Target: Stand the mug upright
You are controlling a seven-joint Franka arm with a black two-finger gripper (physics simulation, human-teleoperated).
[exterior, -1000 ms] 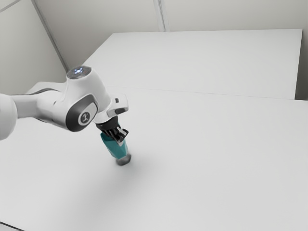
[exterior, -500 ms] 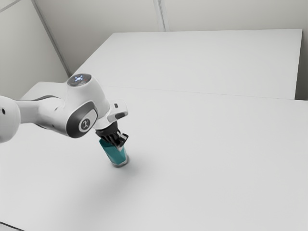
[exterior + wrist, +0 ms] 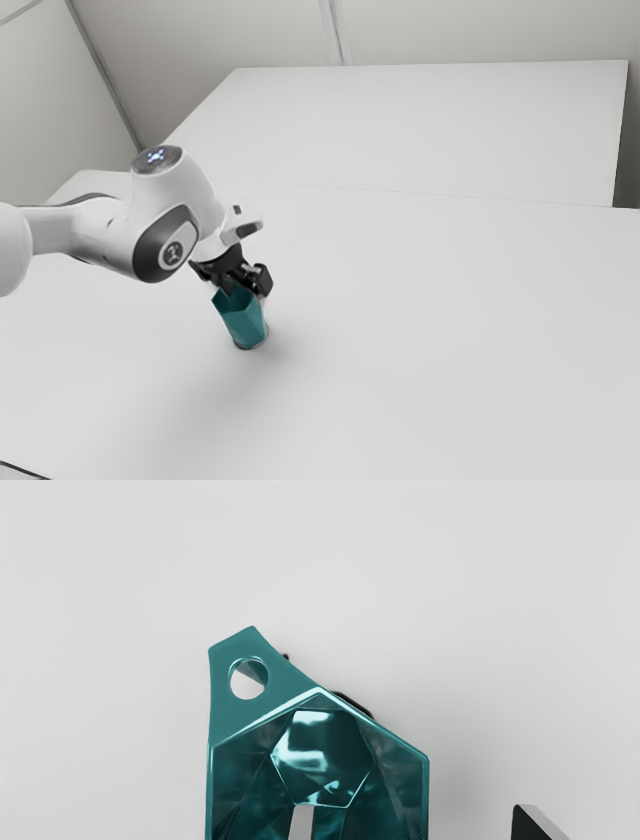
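Note:
The black gripper is over the top of the teal mug, which appears to rest on its base on the white table, its opening facing up toward the hand. In the wrist view the gripper is open: one fingertip is over the mug's hollow inside, the other beyond its outer wall, with space visible beside that wall. The faceted teal mug shows its six-sided rim, its inner floor and a handle with a round hole. Parts of the rim are hidden by the gripper in the exterior view.
A second white surface lies behind the table, with pale walls around it. The arm reaches in from the exterior view's left. A dark line marks an edge at the lower left corner of that view.
The mug has come down and straightened from a stronger tilt. The gripper's fingers, closer together before, have spread apart, and the hand has shifted slightly toward the exterior view's left.

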